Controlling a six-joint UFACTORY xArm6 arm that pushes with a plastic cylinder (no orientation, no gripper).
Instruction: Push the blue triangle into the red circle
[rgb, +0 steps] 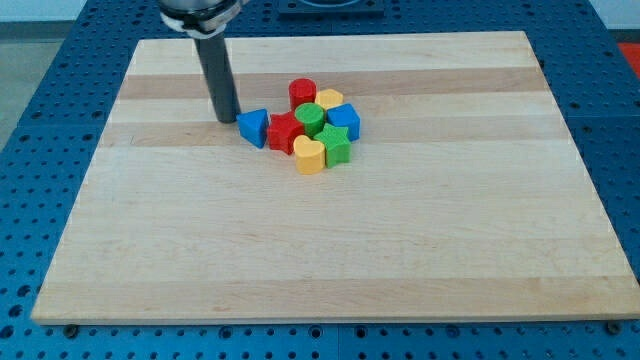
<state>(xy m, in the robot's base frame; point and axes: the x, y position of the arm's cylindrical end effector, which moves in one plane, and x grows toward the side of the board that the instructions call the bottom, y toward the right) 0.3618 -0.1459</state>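
My tip (228, 118) stands just left of the blue triangle (254, 127), seemingly touching, red circle (302, 92) beyond.

- Showing no readable text, label, brand, number or sign anywhere.
- Bearing no print or marking: the wooden board (330, 240), plain grain only.
- Carrying no letters or digits: the cluster of coloured blocks near the board's upper middle, each face plain.
- Displaying no lettering: the dark rod above the board's upper left part.
- Offering only rows of holes, no writing: the blue perforated surface (40, 150) surrounding the board.
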